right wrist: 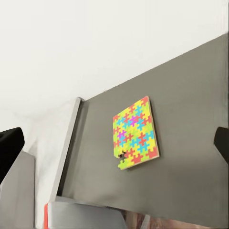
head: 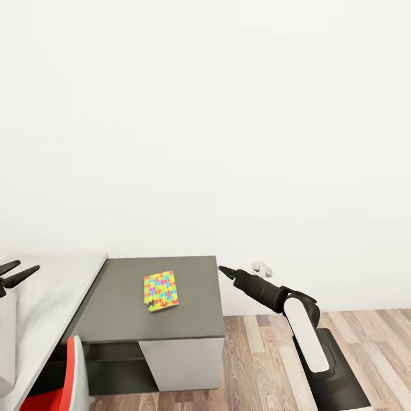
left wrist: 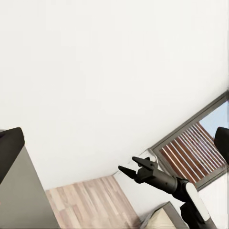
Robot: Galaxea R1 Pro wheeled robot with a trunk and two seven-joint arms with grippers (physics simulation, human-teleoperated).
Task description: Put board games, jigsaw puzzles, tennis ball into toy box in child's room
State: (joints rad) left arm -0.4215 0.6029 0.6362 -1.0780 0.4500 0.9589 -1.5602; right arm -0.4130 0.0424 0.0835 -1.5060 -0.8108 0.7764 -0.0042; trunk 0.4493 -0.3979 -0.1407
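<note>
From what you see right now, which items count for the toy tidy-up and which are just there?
For the job:
- jigsaw puzzle, lying flat on the dark grey cabinet top
- table, the pale grey top at the left
- left pincer, open and empty
- right pincer, open and empty

Just there:
- dark grey cabinet
- red chair
- wall fitting
- window with slats

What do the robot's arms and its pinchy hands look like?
The right arm has a white oblong shell over black joints. The right gripper and left gripper are black, each with thin pointed fingers. No cables or markings are visible.
</note>
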